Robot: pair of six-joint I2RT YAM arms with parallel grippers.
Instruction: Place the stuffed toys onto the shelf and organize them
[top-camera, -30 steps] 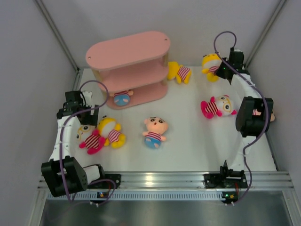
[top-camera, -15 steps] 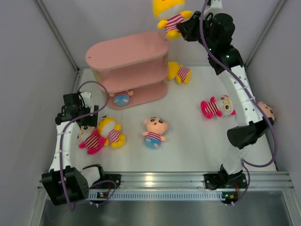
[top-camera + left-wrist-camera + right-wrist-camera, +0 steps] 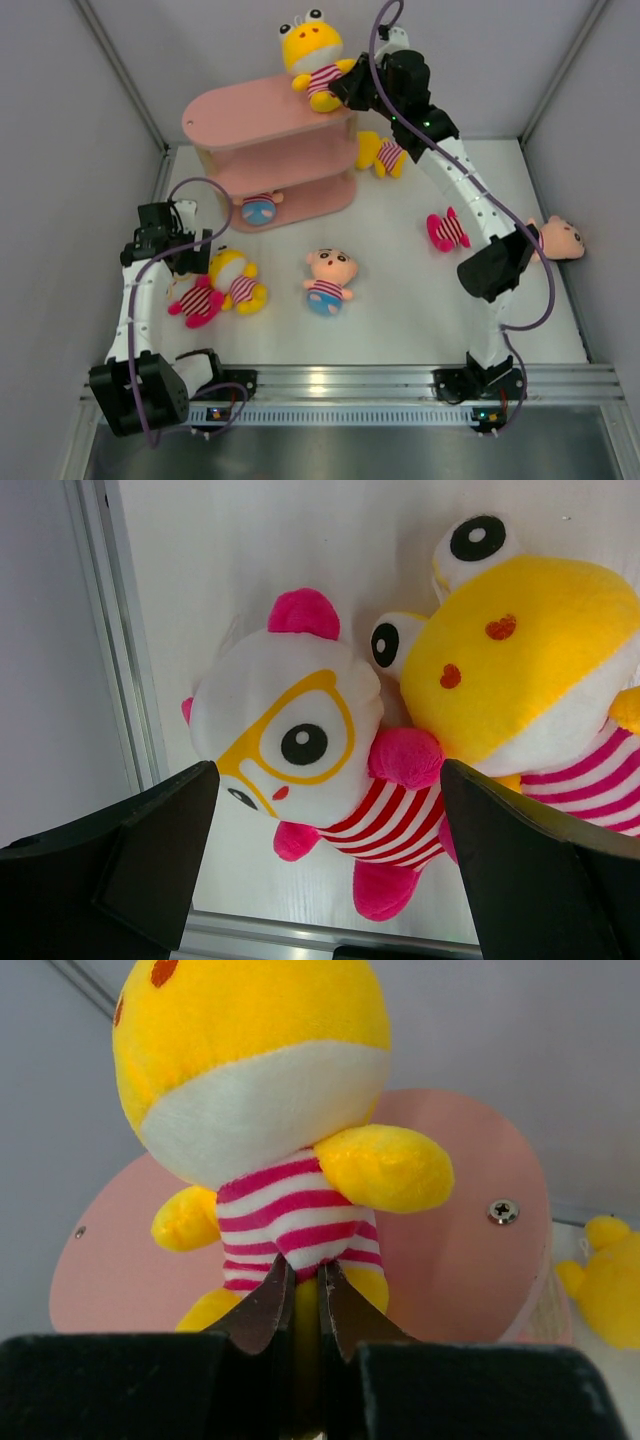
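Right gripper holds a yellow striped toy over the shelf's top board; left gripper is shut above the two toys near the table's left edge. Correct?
One error: the left gripper is open, not shut. The left wrist view shows its jaws spread wide above the pink-eared toy. The right gripper does hold a yellow striped toy over the top board of the shelf.

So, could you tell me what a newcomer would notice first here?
The right gripper holds a yellow toy by its bottom above the top board of the pink shelf. On the left of the table, the open left gripper hovers above a pink-limbed toy and a second yellow toy, touching side by side.
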